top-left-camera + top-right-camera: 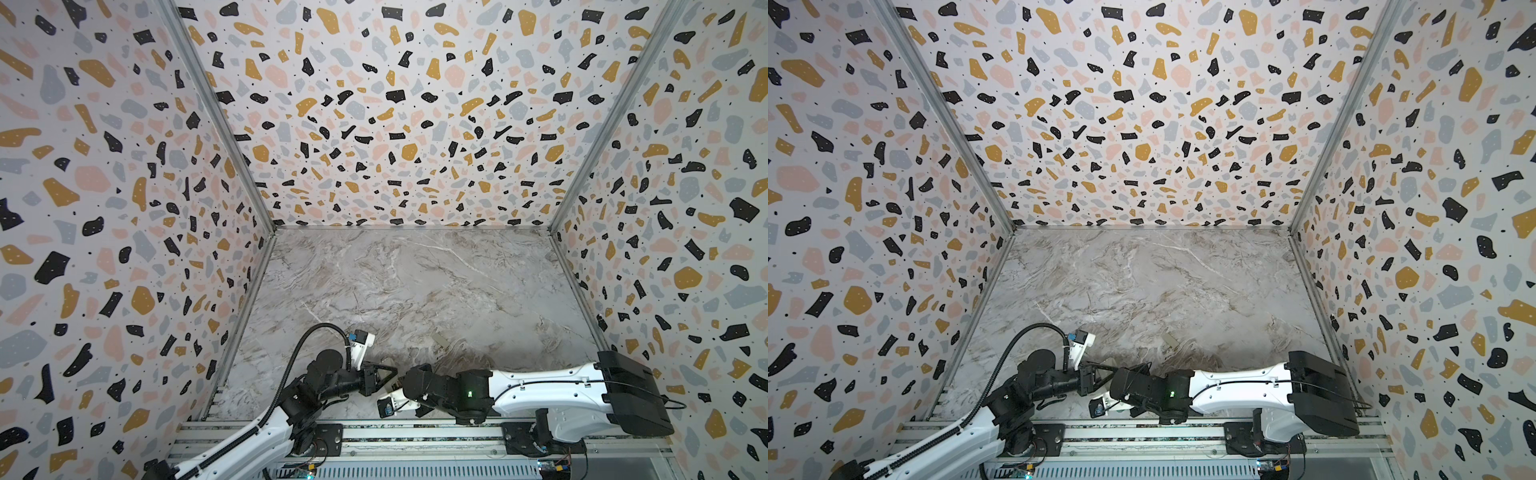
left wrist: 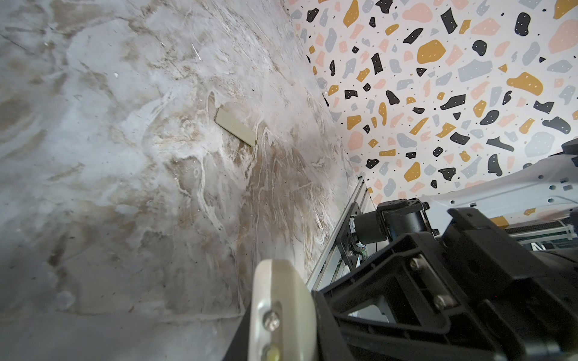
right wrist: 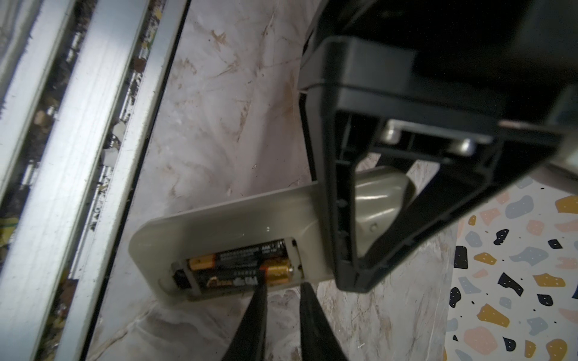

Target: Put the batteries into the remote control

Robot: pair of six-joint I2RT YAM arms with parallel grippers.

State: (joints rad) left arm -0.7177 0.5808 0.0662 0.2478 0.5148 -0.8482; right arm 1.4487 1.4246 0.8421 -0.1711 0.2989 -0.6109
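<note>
Already loaded: batteries [image 3: 240, 262] sit in remote control [image 3: 237, 218]

Back-side up, the remote control is held above the table near its front edge, just beside the metal rail [image 3: 78, 156], btwn the two arms. Compartment is open w/ both batteries inside, side by side, gold ends facing opposite ways. Clamped tight, the left gripper [image 1: 386, 376] pinches the remote control at the end away from the compartment. Its black frame hides most of that end in the right wrist view. Narrowly spread, the right gripper [image 3: 284, 283] has nothing visible btwn its fingers. One fingertip [image 3: 259, 287] touches the battery nearer the edge, the other sits just outside the remote's long side. The remote is lifted off the table. Small pale cover piece [image 2: 236, 126] lies flat on the table, well apart from the remote.
</note>
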